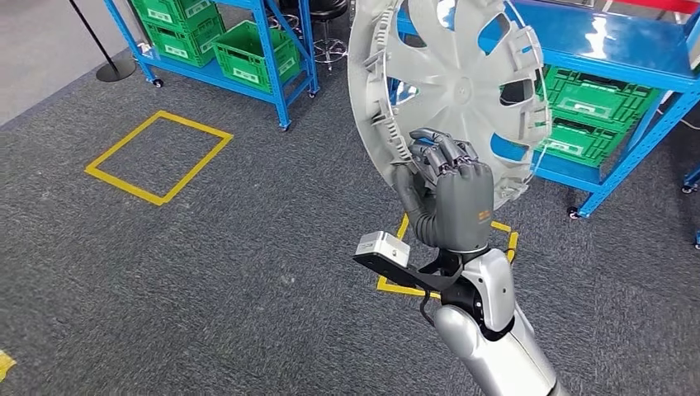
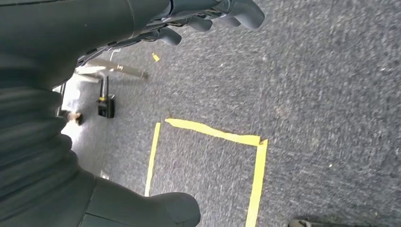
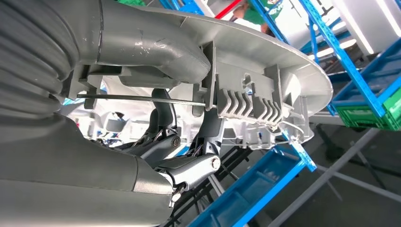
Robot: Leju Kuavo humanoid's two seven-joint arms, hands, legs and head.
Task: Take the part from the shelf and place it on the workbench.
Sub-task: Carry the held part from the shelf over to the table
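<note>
The part is a large grey wheel cover with curved spokes, held upright in the air in front of me. My right hand grips its lower rim, fingers wrapped over the edge. In the right wrist view the thumb presses on the cover's ribbed back side, near its clips and wire ring. My left hand hangs over the grey carpet, its fingers and thumb apart with nothing between them.
A blue shelf with green crates stands at the back left, another blue shelf with green crates at the right behind the cover. Yellow tape squares mark the carpet. A black stand base sits far left.
</note>
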